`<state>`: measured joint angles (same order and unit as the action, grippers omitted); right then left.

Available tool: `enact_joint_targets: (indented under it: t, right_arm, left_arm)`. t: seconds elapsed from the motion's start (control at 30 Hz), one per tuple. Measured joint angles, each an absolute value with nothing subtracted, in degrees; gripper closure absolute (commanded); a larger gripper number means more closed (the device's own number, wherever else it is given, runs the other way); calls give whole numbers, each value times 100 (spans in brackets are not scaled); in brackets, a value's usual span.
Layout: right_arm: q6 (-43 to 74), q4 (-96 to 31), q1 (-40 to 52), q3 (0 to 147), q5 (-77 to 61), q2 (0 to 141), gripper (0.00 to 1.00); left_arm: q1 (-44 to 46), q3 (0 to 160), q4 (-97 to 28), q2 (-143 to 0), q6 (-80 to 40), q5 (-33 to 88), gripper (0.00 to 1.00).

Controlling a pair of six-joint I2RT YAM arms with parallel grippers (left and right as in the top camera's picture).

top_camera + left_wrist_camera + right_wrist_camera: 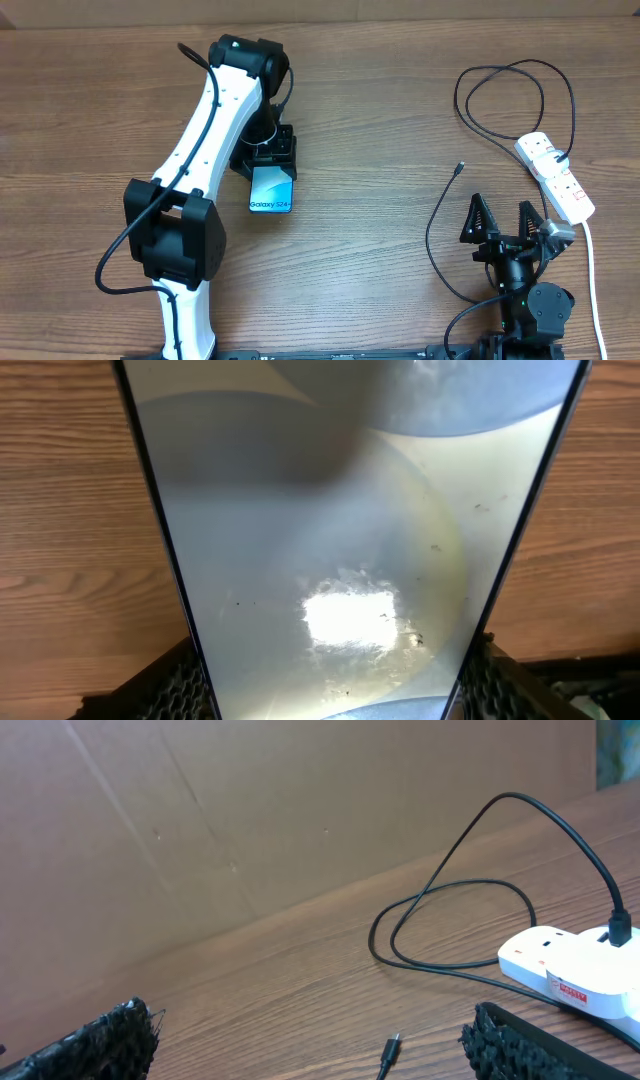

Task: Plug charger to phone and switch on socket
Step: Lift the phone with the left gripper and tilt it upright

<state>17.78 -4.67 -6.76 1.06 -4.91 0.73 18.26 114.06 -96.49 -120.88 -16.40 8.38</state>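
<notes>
Charger (pixel 459 167) free end lies loose on the counter (pixel 360 250) right of centre, metal tip toward the far edge, cable trailing back toward the near edge. It sits just ahead and left of the right gripper (pixel 503 222), whose fingers are spread and empty; we judge that arm the nearer. Phone (pixel 271 190) lies left of centre, clamped near its middle by the left gripper (pixel 271 162), long axis far-to-near, branded end toward the near edge, well apart from the plug. Socket (pixel 556 177) lies by the right edge, one outlet filled by the charger's mains end. Switch positions: we cannot tell.
</notes>
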Motion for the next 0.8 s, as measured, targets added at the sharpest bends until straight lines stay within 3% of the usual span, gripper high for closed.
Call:
enact_joint_targets:
  t: [0.8]
  right_arm:
    - [1776,-467,-674,106,-491,73,0]
  left_arm:
    - [2554,11415,-9668,-10575,-1839,947,67]
